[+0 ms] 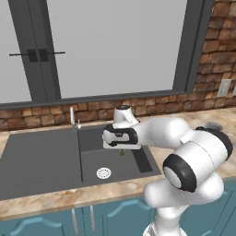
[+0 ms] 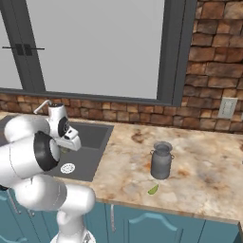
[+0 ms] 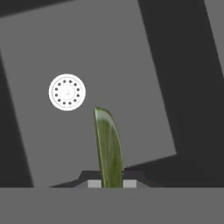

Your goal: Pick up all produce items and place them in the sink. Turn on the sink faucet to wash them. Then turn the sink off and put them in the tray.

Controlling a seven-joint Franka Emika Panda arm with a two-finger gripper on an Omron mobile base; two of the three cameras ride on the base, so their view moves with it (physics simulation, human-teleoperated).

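End effector [image 3: 111, 183] clamped on one slender green produce piece [image 3: 108, 146], held above the deep basin of the sink [image 1: 41, 161], right of the white drain [image 1: 103, 173]. Second green piece [image 2: 153, 190] lay on the bench [image 2: 204, 180], near edge, just beside a grey metal jug [image 2: 161, 161]. Faucet [image 1: 73, 117] stood at far sink rim.

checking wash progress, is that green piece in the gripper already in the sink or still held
Held, not yet in the sink. In the hand view the green produce piece stands clamped between the fingertips of the gripper, above the basin floor and white drain.
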